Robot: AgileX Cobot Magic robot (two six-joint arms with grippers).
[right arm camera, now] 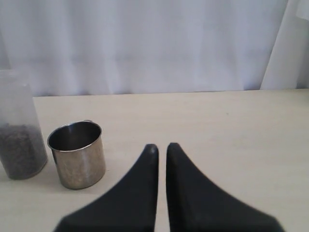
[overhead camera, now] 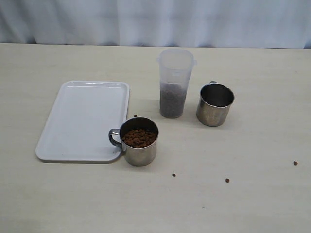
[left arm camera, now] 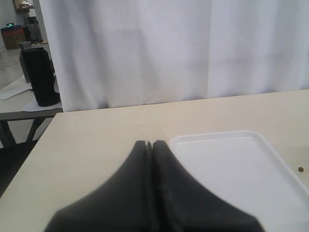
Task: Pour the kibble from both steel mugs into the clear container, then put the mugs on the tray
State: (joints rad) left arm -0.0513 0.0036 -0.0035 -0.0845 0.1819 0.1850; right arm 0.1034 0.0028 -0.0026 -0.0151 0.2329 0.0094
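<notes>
A steel mug [overhead camera: 139, 145] full of kibble [overhead camera: 139, 138] stands by the near right corner of the white tray [overhead camera: 82, 119], its handle toward the tray. The clear container [overhead camera: 175, 82] behind it holds kibble in its lower part. Right of the container stands the second steel mug [overhead camera: 215, 104], empty. Neither gripper shows in the exterior view. My left gripper [left arm camera: 149, 143] is shut and empty, well above the table beside the tray [left arm camera: 231, 164]. My right gripper [right arm camera: 161, 146] holds nothing, its fingers almost together with a thin gap; the empty mug [right arm camera: 77, 154] and the container [right arm camera: 19, 130] stand apart from it.
Three loose pellets lie on the table near the front: one [overhead camera: 174, 174], another [overhead camera: 227, 180], a third far right [overhead camera: 295, 162]. One pellet [left arm camera: 301, 169] lies beside the tray. A white curtain runs behind the table's far edge.
</notes>
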